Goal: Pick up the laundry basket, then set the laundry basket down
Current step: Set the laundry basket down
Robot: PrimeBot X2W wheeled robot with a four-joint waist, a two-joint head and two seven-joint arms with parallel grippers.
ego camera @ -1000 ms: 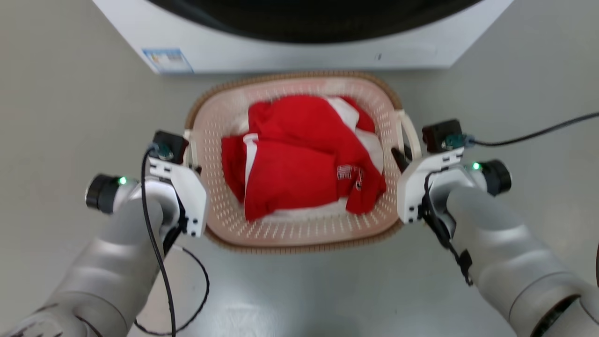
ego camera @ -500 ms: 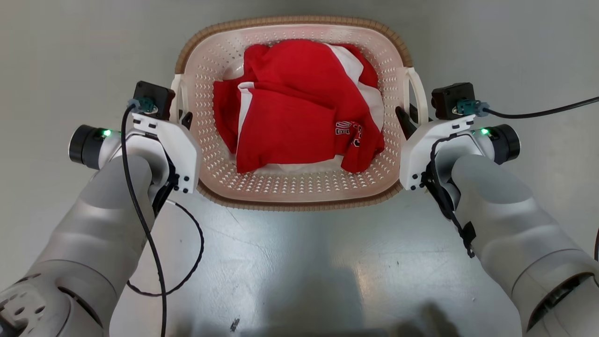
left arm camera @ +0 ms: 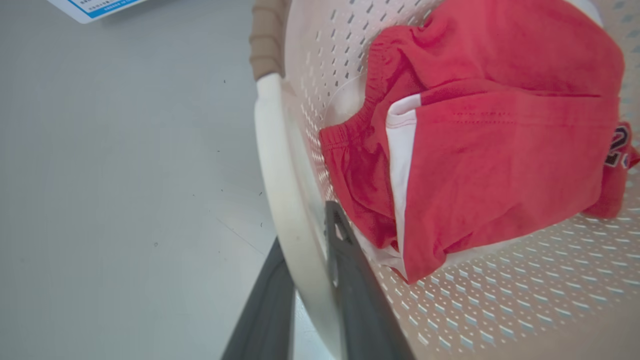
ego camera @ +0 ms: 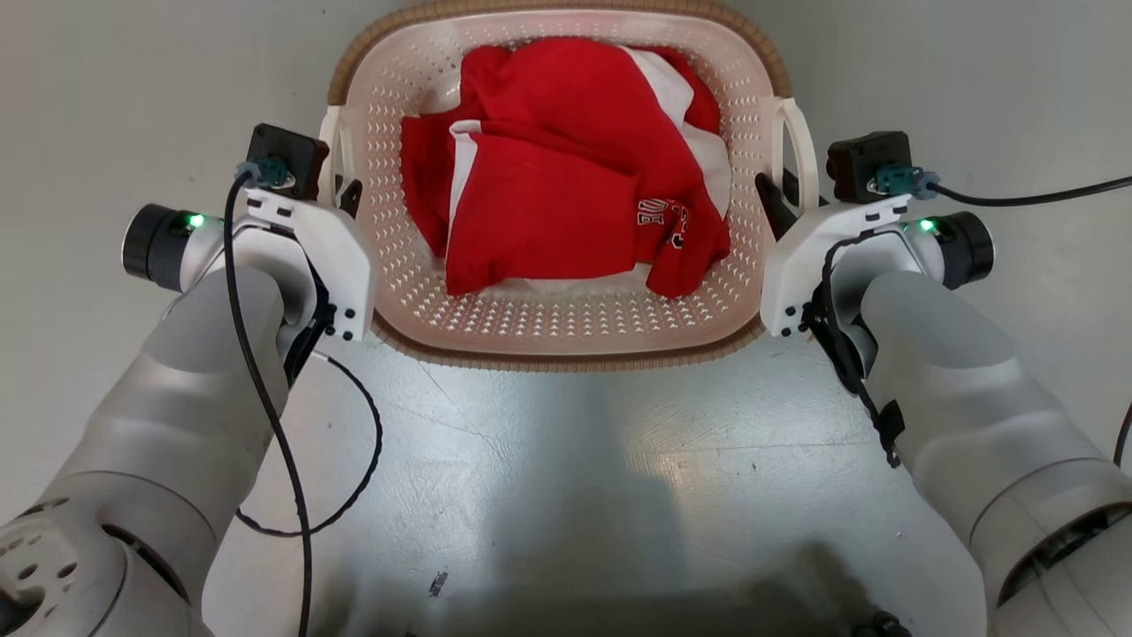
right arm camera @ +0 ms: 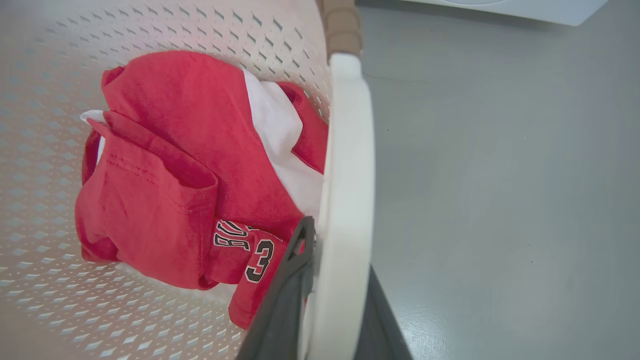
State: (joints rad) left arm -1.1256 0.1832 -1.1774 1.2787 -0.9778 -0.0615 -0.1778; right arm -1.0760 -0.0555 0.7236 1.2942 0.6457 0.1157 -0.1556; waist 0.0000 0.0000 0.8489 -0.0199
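Note:
The laundry basket (ego camera: 566,329) is cream, perforated and brown-rimmed, and sits top centre in the head view with red and white clothes (ego camera: 548,203) inside. My left gripper (ego camera: 345,196) is shut on its left white handle (left arm camera: 280,165). In the left wrist view the left gripper (left arm camera: 310,245) has one dark finger on each side of that bar. On the other side, my right gripper (ego camera: 778,188) is shut on the right white handle (right arm camera: 347,150). The right gripper (right arm camera: 340,270) straddles it the same way. Both arms flank the basket.
Grey floor (ego camera: 575,495) lies all around. A black cable (ego camera: 1026,193) runs off to the right from my right wrist, and a cable loop (ego camera: 358,460) hangs by my left forearm. A corner of the white washer (right arm camera: 500,6) lies beyond the basket.
The head camera has shifted and the washer has left its view. The basket stays clamped between both grippers and looks larger and nearer. Neither grip has changed.

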